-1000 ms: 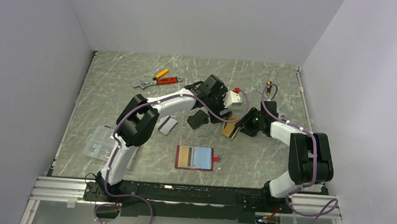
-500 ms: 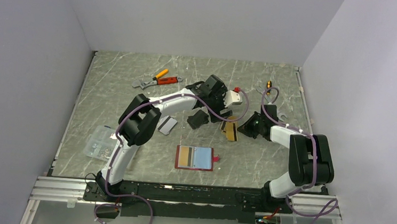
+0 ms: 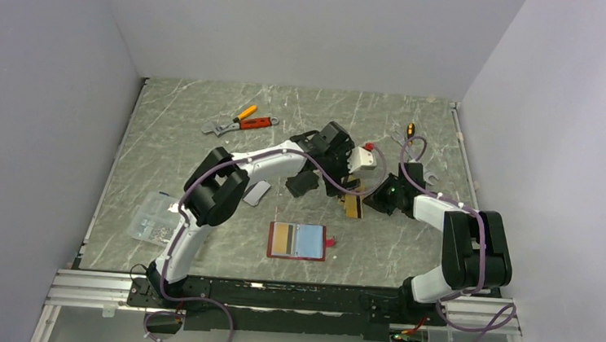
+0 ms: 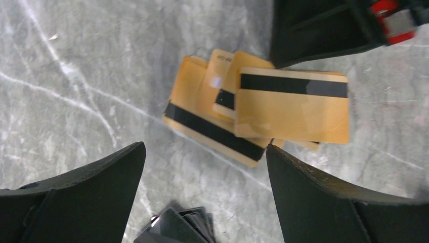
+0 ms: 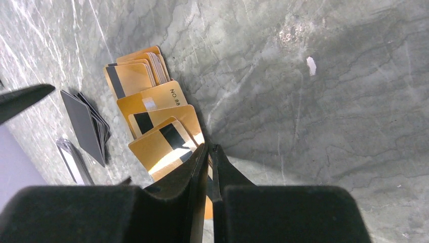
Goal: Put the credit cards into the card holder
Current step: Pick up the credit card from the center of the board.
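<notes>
While the open card holder keeps one orange card pocketed, left fingers spread above gold credit cards; right fingers pinch one; another reads "NO 88".

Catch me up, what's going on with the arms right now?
The right tool is pinched shut on the edge of one orange-gold card on top of the spread pile of credit cards. The left tool hangs open over the same pile. The card holder lies open, apart from both tools.
</notes>
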